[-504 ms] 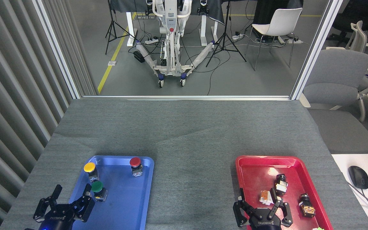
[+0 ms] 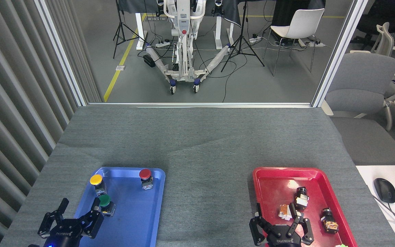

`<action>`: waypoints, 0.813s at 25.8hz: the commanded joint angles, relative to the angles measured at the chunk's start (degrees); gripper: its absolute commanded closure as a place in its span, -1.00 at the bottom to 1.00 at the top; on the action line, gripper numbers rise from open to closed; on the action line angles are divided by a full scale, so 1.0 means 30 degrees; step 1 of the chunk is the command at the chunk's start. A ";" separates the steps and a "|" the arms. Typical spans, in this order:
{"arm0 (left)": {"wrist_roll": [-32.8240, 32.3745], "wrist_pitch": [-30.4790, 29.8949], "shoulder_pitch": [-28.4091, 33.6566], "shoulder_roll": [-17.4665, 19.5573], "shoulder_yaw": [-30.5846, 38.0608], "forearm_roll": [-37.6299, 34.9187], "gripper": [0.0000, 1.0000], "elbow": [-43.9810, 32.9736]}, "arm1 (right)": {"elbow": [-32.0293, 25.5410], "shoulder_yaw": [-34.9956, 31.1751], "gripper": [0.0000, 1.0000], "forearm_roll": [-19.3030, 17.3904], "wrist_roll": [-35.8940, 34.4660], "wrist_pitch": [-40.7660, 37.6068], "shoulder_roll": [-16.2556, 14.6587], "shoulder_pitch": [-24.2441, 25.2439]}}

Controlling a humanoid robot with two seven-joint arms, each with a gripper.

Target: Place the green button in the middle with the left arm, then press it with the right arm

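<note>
Head view: desk covered with grey cloth (image 2: 197, 144), the middle strip between the two trays bare. Blue tray (image 2: 139, 219) near left, red tray (image 2: 273, 181) near right.

Green button (image 2: 105, 201) sits upright in the blue tray, left part, nearer than the yellow button (image 2: 96, 180) and just beside it. Red button (image 2: 145, 175) at the tray's far edge, right of yellow, well apart from green.

Left gripper (image 2: 77, 212) at the near left corner, over the blue tray's left rim, fingers spread wide, holding nothing. One fingertip (image 2: 96, 205) is just beside the green button's left side; contact cannot be told. Blue light at its base by the frame's bottom edge.

Right gripper (image 2: 279, 221) at the near edge over the red tray, fingers spread, nothing held. Small parts in the red tray: a black one (image 2: 301, 197) far of the gripper, an orange-white one (image 2: 284, 211) just beside the fingers, a black-orange one (image 2: 328, 221) to the right.

Off the desk, right: computer mouse (image 2: 384, 190) on a white surface, grey office chair (image 2: 362, 85). Far floor: white chair (image 2: 300, 24), wheeled white stand (image 2: 183, 51), tripods, cables.
</note>
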 commanded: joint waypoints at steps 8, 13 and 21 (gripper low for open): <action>0.0051 0.0015 -0.0522 -0.0059 -0.0081 -0.0017 -1.00 0.0307 | -0.0030 0.0001 -0.99 0.0000 -0.0251 0.0103 0.0028 -0.0036; 0.0081 -0.0014 -0.0757 -0.0030 -0.0081 -0.0017 -1.00 0.0659 | -0.0031 0.0001 -0.99 0.0000 -0.0427 0.0103 0.0028 -0.0036; 0.0081 -0.0014 -0.0699 0.0058 -0.0081 -0.0017 -1.00 0.0688 | -0.0031 0.0001 -0.99 0.0000 -0.0398 0.0074 0.0028 -0.0036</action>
